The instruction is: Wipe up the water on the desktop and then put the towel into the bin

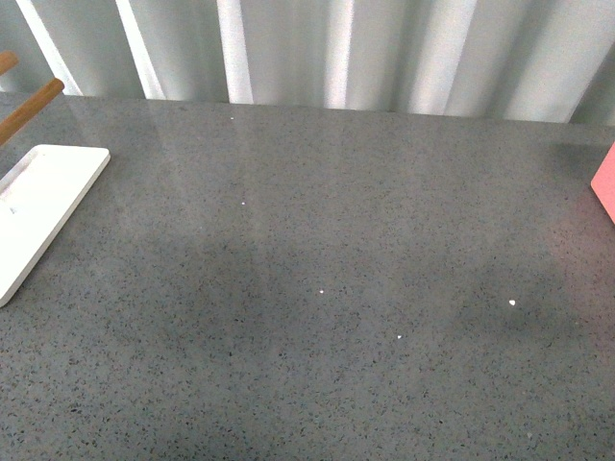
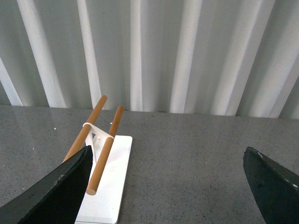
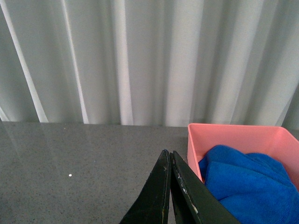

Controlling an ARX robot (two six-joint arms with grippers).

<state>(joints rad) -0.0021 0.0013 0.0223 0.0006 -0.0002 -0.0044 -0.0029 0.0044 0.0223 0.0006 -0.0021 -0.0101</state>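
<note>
The grey speckled desktop [image 1: 317, 288] fills the front view; neither arm shows there. The bright blue towel [image 3: 247, 186] lies bunched inside the pink bin [image 3: 233, 135], seen in the right wrist view. My right gripper [image 3: 168, 156] is shut and empty, its tips just beside the bin's near wall, above the desktop [image 3: 70, 158]. My left gripper [image 2: 166, 156] is open and empty, its black fingers [image 2: 60, 186] wide apart above the desktop [image 2: 187, 163]. A corner of the pink bin [image 1: 605, 182] shows at the front view's right edge.
A white base [image 1: 38, 211] with two wooden rods [image 1: 29, 106] stands at the desktop's left; it also shows in the left wrist view [image 2: 105, 182]. A white corrugated wall [image 1: 336, 48] runs along the desktop's far edge. A few small white specks [image 1: 511, 303] dot the desktop.
</note>
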